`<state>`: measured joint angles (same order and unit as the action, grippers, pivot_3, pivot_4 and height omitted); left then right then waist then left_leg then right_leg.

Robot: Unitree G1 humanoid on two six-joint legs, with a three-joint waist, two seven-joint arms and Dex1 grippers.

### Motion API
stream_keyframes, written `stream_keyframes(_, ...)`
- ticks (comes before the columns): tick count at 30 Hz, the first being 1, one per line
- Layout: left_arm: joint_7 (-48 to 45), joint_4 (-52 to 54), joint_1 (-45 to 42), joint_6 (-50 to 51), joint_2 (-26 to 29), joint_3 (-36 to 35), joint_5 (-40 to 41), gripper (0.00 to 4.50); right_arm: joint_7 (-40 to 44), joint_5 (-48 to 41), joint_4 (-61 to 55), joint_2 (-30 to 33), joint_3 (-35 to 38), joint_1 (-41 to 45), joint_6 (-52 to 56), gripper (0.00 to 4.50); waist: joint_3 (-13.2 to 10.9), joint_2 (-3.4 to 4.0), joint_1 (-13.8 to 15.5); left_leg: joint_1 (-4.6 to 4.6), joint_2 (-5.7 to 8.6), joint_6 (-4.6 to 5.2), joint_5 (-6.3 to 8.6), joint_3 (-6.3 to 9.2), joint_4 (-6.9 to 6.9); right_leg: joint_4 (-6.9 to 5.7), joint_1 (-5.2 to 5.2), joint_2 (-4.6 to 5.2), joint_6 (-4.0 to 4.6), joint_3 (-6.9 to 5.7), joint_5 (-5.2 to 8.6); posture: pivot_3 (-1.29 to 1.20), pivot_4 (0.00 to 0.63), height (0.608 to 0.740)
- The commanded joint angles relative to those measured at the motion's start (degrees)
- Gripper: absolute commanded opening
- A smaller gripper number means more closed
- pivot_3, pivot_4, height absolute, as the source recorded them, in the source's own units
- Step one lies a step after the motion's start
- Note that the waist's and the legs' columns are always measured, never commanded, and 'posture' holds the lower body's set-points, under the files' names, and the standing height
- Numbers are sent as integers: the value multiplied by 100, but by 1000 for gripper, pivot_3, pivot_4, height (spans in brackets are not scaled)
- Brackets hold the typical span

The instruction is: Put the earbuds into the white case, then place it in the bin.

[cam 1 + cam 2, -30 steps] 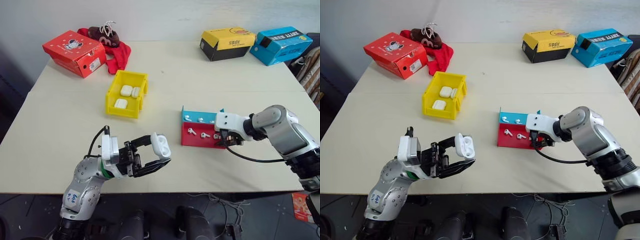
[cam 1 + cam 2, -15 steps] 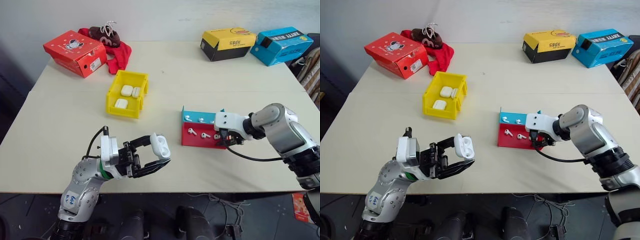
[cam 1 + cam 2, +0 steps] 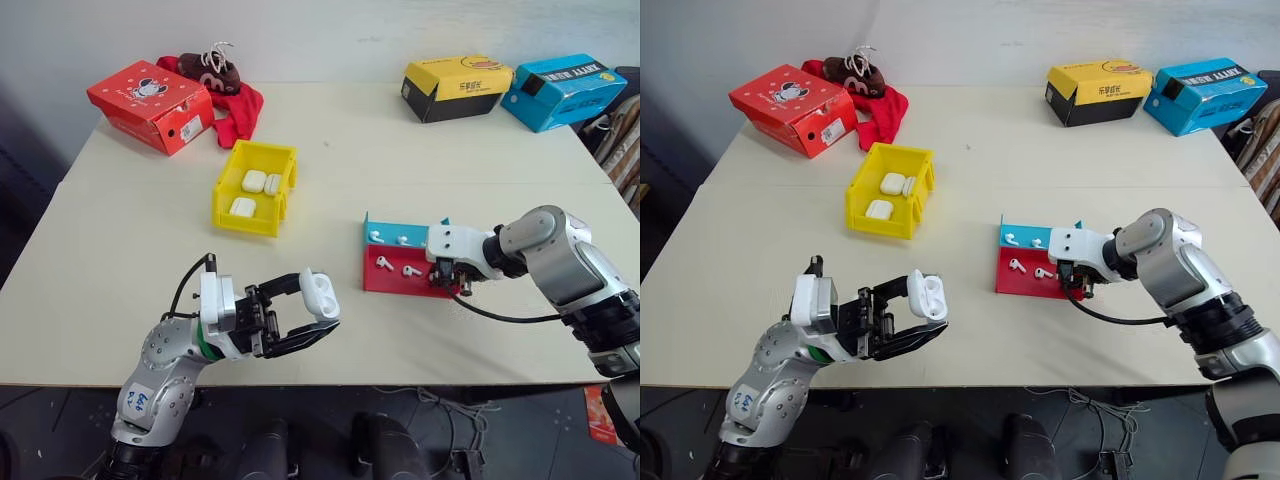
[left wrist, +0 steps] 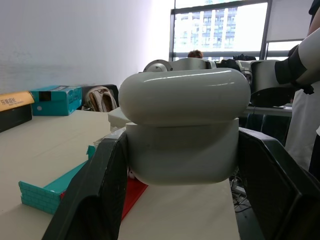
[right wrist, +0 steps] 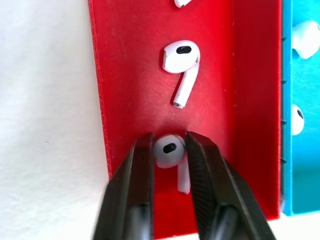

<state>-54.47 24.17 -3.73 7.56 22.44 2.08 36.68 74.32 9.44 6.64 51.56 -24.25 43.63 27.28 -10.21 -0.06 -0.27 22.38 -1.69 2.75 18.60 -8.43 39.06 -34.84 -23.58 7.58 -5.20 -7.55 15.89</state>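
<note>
Nearest to me, my left hand [image 3: 318, 312] was clamped on the white case [image 3: 319, 293], holding it above the front edge of the desk [image 3: 130, 240], clear of the surface. In the left wrist view the case [image 4: 184, 131] sat squarely between the two black fingers [image 4: 95, 192], its lid on top of the body.

A little further out and to the right, my right hand [image 5: 169, 150] reached down into the red half of the shallow red and blue tray [image 3: 385, 282]. In the right wrist view its fingers [image 5: 139, 192] stood close on either side of the head of an earbud [image 5: 169, 156] lying on the red floor near the tray's corner, nearly closed around it. I could not tell whether they were already pinching it. A second earbud [image 5: 179, 61] lay loose just beyond it on the red, and more earbuds [image 5: 305, 39] rested in the blue half.

Beyond the tray and to the left, the yellow bin [image 3: 230, 214] stood on the desk with three white cases [image 3: 252, 181] inside it.

At the far side I saw a red box [image 3: 150, 104] and a red cloth [image 3: 236, 112] with a brown shoe [image 3: 208, 70] on the left, and a yellow cardboard box [image 3: 455, 87] and a blue box [image 3: 560, 90] on the right.
</note>
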Motion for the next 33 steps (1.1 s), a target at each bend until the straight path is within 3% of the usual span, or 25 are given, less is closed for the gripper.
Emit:
stream_keyframes(1,22,280,12,-5,22,-55,131,2814,166,153,56,100,-40,74,-207,989,0,0,2,0,0,0,0,0,0,0,0,0,0,0,0,0,150,740)
stream_keyframes(22,113,303,12,-22,17,-59,117,2814,747,712,968,13,-238,483,-1905,989,0,0,5,0,1,0,0,0,1,0,1,0,0,-1,0,0,150,740)
stream_keyframes(26,123,301,15,-27,21,-62,125,2814,702,694,1051,-56,-170,507,-1996,76,0,0,-3,-1,1,0,0,0,1,0,2,0,0,0,0,0,150,740)
stream_keyframes(33,118,305,12,-20,24,-57,136,2814,629,479,1073,-197,64,533,-1882,76,0,0,-14,-2,0,0,0,0,1,-1,2,0,0,0,0,0,150,740)
